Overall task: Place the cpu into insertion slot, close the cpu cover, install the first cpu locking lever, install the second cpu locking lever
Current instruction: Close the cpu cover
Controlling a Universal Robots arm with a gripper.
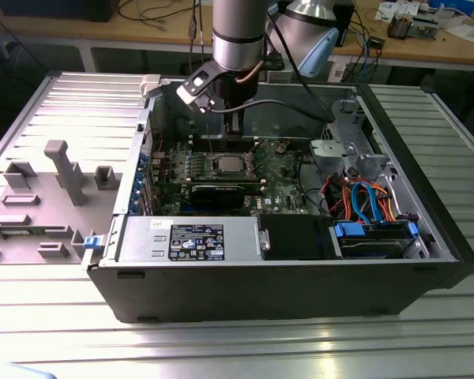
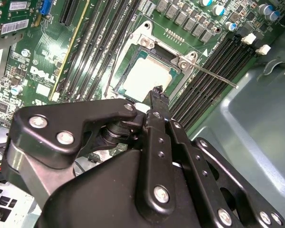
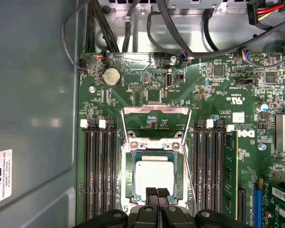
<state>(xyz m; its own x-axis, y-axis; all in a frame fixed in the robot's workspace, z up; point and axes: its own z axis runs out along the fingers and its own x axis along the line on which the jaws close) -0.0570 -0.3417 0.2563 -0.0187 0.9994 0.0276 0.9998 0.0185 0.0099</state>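
Seating the cpu in its slot looked to be the step in hand. Doing it well would mean getting the chip to lie flat and square within the slot's rim. It would also mean keeping off the thin steel lever rod (image 2: pixel 213 76), which stuck out unlatched above the long black memory slots (image 2: pixel 206 92).

The arm's black fingers (image 3: pixel 152 193) were clenched together on nothing, tips side by side. The small flat cpu (image 3: pixel 154 175) with its dull silver-grey top lay seated in the square, metal-rimmed insertion slot (image 3: pixel 129 183) of the green motherboard (image 3: pixel 147 85). The cover still stood open, swung up on the side of the slot away from the fingers.

In the first wrist view the fingertips stood over the chip's edge on the arm's side. Whether they were touching it or just above was unclear.
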